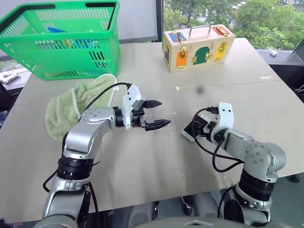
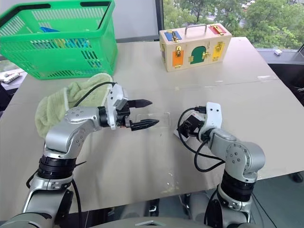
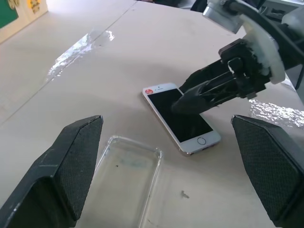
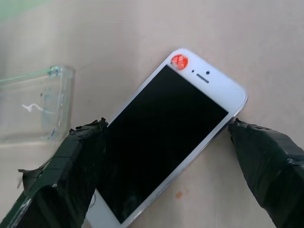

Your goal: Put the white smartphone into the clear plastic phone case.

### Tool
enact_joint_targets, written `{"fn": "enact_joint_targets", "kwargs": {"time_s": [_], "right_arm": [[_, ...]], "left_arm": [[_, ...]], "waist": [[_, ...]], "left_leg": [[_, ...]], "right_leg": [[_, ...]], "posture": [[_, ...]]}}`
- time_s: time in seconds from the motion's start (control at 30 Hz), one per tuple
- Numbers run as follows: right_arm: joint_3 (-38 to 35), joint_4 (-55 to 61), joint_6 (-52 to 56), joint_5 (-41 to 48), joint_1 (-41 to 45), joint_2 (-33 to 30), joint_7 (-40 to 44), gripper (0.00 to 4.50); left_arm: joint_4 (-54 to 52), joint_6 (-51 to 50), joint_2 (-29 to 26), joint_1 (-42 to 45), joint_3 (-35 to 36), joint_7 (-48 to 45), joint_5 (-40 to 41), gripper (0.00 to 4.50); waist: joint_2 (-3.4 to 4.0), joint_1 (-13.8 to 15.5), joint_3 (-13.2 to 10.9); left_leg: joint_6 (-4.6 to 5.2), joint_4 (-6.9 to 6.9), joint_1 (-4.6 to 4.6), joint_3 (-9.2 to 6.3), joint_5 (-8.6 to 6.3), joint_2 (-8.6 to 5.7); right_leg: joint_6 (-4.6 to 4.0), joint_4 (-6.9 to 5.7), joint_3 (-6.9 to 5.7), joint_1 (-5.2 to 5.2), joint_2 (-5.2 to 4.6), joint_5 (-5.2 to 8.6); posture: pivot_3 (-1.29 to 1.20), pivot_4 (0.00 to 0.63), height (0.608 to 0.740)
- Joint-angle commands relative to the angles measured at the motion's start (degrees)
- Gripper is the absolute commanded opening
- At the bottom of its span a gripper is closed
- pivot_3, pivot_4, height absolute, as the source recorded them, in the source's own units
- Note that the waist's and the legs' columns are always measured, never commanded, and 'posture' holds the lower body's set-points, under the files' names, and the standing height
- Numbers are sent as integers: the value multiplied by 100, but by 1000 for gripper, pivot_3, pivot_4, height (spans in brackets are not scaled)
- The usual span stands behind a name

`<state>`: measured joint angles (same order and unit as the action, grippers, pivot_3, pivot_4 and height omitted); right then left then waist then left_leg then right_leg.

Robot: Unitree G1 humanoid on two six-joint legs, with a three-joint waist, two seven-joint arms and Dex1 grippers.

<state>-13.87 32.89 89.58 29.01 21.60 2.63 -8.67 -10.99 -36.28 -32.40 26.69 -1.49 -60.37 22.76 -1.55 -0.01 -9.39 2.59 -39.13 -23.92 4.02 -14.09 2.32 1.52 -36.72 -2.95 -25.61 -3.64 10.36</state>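
The white smartphone lies screen up on the table, a red sticker at one end. My right gripper is open and low over it, one black finger at each long edge. The clear plastic phone case lies flat and hollow side up, a short gap to the left of the phone. My left gripper hovers open just above the case, pointing right toward the right gripper, with nothing between its fingers.
A green towel lies at the left beside my left arm. Behind it stands a green plastic basket. A wooden latch box sits at the back centre. The table's front edge runs close below both arms.
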Motion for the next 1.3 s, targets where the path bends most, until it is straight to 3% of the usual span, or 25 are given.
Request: {"fn": "enact_joint_targets", "kwargs": {"time_s": [0.03, 0.27, 0.6, 1.03, 1.3], "right_arm": [[215, 22, -130, 106, -93, -98, 446, 4500], [776, -919, -1222, -141, 183, -839, 1179, 4500], [1423, -1896, -1715, -332, 718, -1078, 1697, 4500], [1436, -2762, -653, -863, 1352, -54, 1065, 4500], [1699, -3238, -568, -1450, 1427, 319, 729, 4500]], "left_arm": [[-73, 166, -84, -54, -7, -54, 113, 4482], [-630, -69, -98, -320, 69, 262, 271, 4482], [-1003, -201, -246, -660, 246, 709, 459, 4482], [-740, 156, -583, -1071, 492, 807, 421, 4482], [-725, 248, -676, -1155, 467, 825, 432, 4482]], "waist": [[0, -48, 0], [1, -166, -1], [1, -238, -1], [-11, -355, 7], [-49, -400, 33]], "left_leg": [[0, 1, 0, 0, 0, 0], [0, 2, 8, 3, 0, 2], [0, 6, 11, 4, 0, 3], [-3, 8, 50, -9, -2, 39], [-5, 77, 112, 7, -2, 35]], "right_leg": [[0, 0, 0, 0, 0, 0], [0, -1, 6, 0, 0, 0], [-1, -2, 13, -1, 3, -1], [-20, -2, 38, -5, 45, -13], [-44, 15, 61, 1, 45, -28]], "posture": [[0, 150, 740], [0, 150, 740], [0, 150, 740], [0, 150, 740], [0, 150, 740]]}}
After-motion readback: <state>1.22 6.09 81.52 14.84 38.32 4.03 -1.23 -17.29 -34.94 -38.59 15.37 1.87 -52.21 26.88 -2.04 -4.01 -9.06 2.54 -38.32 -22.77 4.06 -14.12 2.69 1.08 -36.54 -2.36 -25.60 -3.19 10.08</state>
